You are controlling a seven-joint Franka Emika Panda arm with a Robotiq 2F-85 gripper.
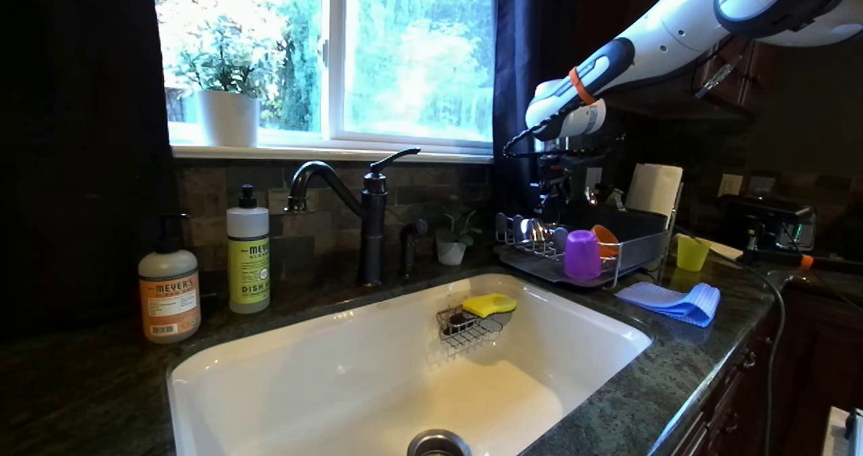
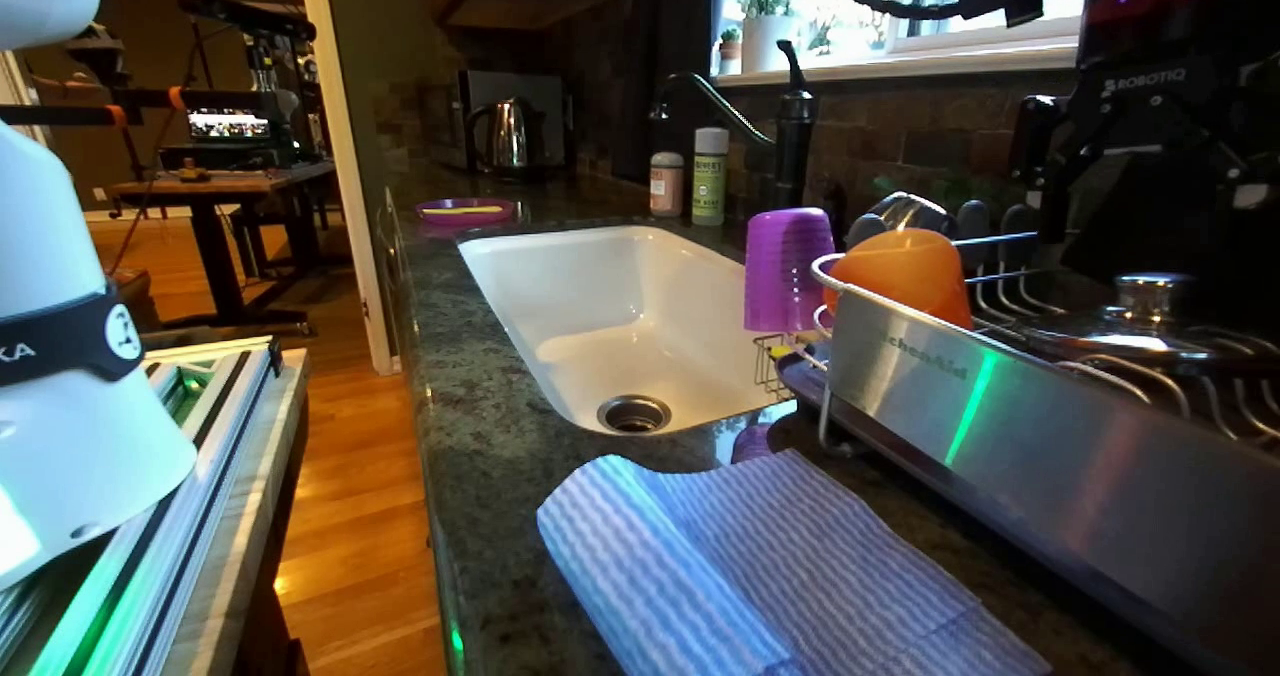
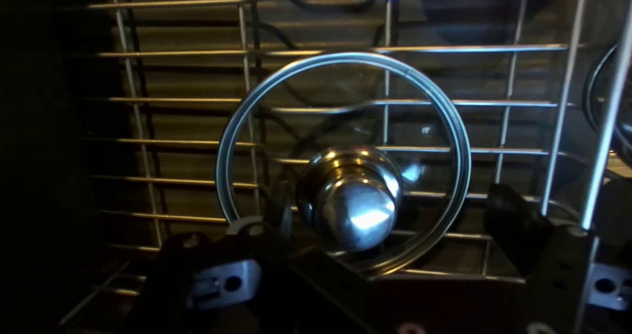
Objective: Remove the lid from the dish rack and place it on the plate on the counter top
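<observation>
The lid (image 3: 429, 92) is a clear round glass lid with a metal rim and a shiny knob (image 3: 358, 210). It lies knob up on the wires of the dish rack (image 3: 563, 97). In an exterior view the lid (image 2: 1150, 341) shows behind the rack's steel side (image 2: 1050, 406). My gripper (image 3: 391, 205) is open and empty above the lid. The knob appears between the fingers, closer to the left finger; the right finger appears outside the rim. A purple plate (image 2: 465, 221) with something yellow in it sits on the counter top (image 2: 445, 356) beyond the sink.
The white sink (image 1: 270, 375) lies between rack and plate. A purple cup (image 1: 582, 257) and an orange cup (image 2: 905, 276) are at the rack's end. The faucet (image 1: 373, 233) stands behind the sink. A blue cloth (image 2: 780, 556), a yellow-green cup (image 1: 692, 253) and soap bottles (image 1: 248, 260) are on the counter.
</observation>
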